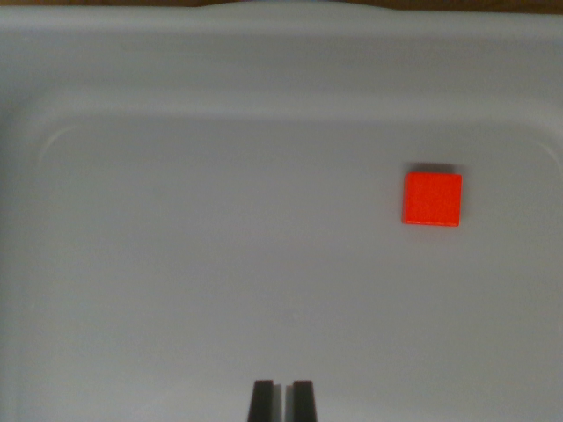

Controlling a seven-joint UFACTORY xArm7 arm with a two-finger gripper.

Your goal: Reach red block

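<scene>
A small square red block (432, 199) lies flat on the floor of a grey tray, toward the wrist view's right and a little above mid-height. My gripper (282, 400) shows only as two dark fingertips (262, 401) at the bottom centre of the picture. They stand close together with a thin sliver of gap and nothing between them, so the gripper is shut. The block sits well up and to the right of the fingertips, apart from them.
The grey tray (176, 264) fills nearly the whole view; its raised rim (264, 61) runs along the top and curves down at both sides. A thin strip of brown surface (106, 3) shows beyond the top edge.
</scene>
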